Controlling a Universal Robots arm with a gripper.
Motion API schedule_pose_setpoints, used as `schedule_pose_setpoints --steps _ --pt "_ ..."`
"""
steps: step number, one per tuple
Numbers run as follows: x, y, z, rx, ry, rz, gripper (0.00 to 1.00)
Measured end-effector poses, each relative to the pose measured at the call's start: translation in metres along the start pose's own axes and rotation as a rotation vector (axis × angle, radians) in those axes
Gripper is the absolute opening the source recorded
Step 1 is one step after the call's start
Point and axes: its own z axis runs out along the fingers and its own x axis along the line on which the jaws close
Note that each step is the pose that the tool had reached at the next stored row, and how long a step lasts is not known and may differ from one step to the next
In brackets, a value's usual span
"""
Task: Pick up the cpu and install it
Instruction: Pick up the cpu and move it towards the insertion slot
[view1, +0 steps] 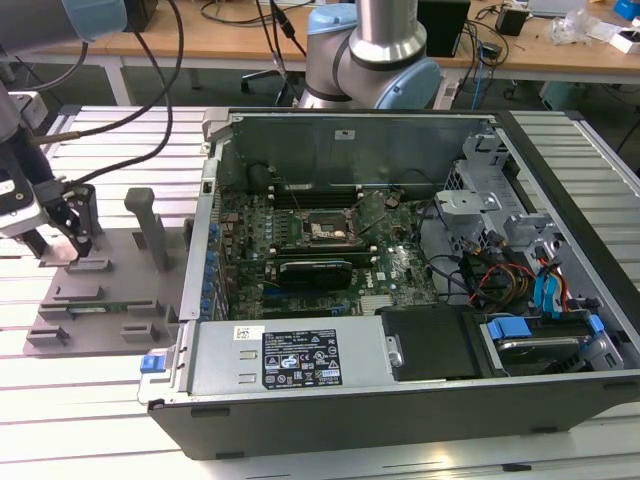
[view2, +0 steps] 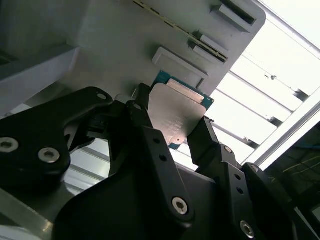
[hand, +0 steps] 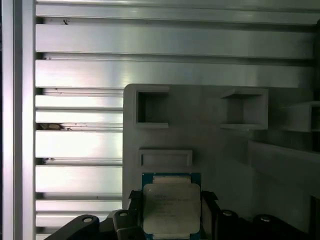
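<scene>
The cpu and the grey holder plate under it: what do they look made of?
The cpu: a silver-grey metal lid, it seems, with a dull sheen, on a teal circuit-board rim. The holder plate: matt grey, probably plastic, with soft-edged pockets and no glint.

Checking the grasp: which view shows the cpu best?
The first wrist view: the cpu faces the camera squarely. The second wrist view shows it slanted, between the fingers. In the exterior view it is too small to tell.
</scene>
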Motion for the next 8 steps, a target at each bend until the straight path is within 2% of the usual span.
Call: schedule_pose_setpoints --steps 8 --pt "-0.0002 -0.0001 -0.0092 0.0013 0.0001 0.0 0.55"
